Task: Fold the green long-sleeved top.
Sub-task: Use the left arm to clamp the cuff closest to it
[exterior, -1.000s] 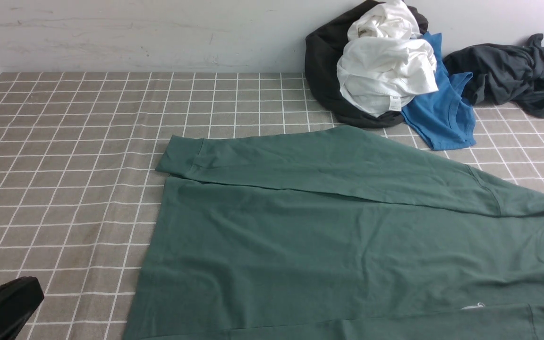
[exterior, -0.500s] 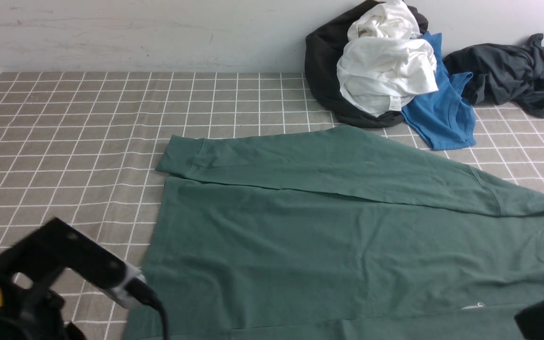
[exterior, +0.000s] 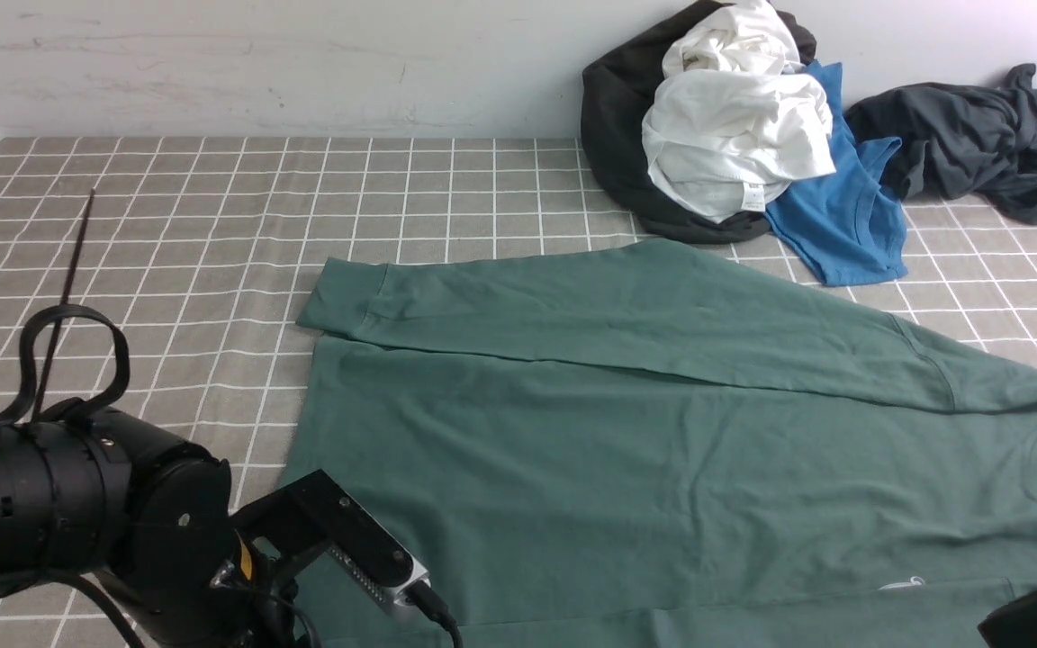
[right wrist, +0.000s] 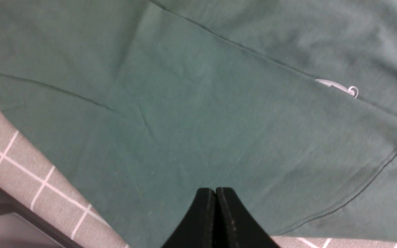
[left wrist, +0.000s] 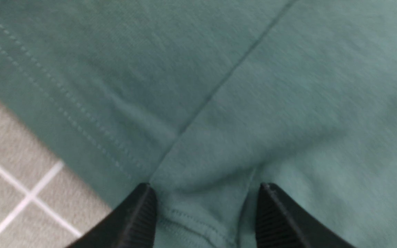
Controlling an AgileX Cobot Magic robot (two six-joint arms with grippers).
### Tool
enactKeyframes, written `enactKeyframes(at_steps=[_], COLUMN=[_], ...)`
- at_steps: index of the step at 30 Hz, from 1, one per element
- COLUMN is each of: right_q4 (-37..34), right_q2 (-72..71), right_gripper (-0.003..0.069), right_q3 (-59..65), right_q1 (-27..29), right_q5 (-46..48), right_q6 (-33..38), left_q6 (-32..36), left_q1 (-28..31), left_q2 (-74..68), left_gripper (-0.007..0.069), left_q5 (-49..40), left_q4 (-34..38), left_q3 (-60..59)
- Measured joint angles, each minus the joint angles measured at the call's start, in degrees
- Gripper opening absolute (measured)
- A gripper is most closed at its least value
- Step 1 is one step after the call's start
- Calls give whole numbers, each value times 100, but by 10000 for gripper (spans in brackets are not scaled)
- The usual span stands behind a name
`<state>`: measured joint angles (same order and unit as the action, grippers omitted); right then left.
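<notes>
Plainly, the green long-sleeved top point(exterior: 626, 432) is soft, light knit that drapes and creases wherever it is lifted. It has no stiffness, so one pinch would only drag up a peak of cloth. It lies flat on the checked tablecloth point(exterior: 167, 270), its hem at the left and its neck at the right.

At the left, the left arm point(exterior: 77, 504) reaches over the near hem corner. In its wrist view the left gripper point(left wrist: 205, 213) has its jaws apart, straddling a stitched edge of green cloth without pinching it. That double-stitched hem is thicker than the body, so I judge it the better hold: the ribbed fingertips point(left wrist: 143, 213) should bite there without slipping.

Across the middle, the far sleeve point(exterior: 617, 306) is laid over the body, its cuff point(exterior: 347, 292) near the far hem corner. The cloth looks matt and likely to cling to the tablecloth, so it should be lifted rather than dragged.

At the right, a small white tag point(exterior: 904, 585) lies on the cloth near the front edge. The right gripper point(right wrist: 215, 206) hangs over the near sleeve, clenched and empty. A matching hold at the shoulder seam would keep the fold even.

Behind, close to the top's far edge, lie a white garment point(exterior: 734, 135), a blue shirt point(exterior: 843, 216) and a dark grey garment point(exterior: 969, 135).
</notes>
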<state>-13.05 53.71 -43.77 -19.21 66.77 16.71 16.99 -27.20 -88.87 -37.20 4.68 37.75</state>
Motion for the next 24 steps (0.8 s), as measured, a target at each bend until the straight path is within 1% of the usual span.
enactKeyframes(at_steps=[7,10,12,13,14,15,16,17,18,19,21,24], right_q4=[0,-5,-19,-28,-62,-69,-102,-101,-115,-120,-120,-120], right_q2=[0,0,0,0,0,0,0,0,0,0,0,0], right_gripper=[-14,-14,-14,-14,-14,-14,-14,-14,-14,-14,-14,-14], right_q3=[0,0,0,0,0,0,0,0,0,0,0,0], right_q1=[0,0,0,0,0,0,0,0,0,0,0,0], right_q5=[-157,-165,-165,-165,-165,-165,-165,-165,-165,-165,-165,-165], right_q6=[10,10,10,10,10,10,16,16,16,16,16,16], left_q6=[0,0,-6,-6,-27,-28,-55,-62,-62,-62,-67,-87], left_q1=[0,0,0,0,0,0,0,0,0,0,-7,-7], left_q2=[-31,-31,-35,-35,-35,-35,-35,-35,-17,3,80,328], left_gripper=[374,360,309,296,246,229,151,142,72,46,15,4], left_q5=[43,89,144,143,163,173,205,205,218,205,134,-88], left_q4=[-12,-12,-16,-24,-36,-36,-36,-30,-8,-2,27,43], left_q3=[19,24,24,24,24,24,30,30,36,42,47,160])
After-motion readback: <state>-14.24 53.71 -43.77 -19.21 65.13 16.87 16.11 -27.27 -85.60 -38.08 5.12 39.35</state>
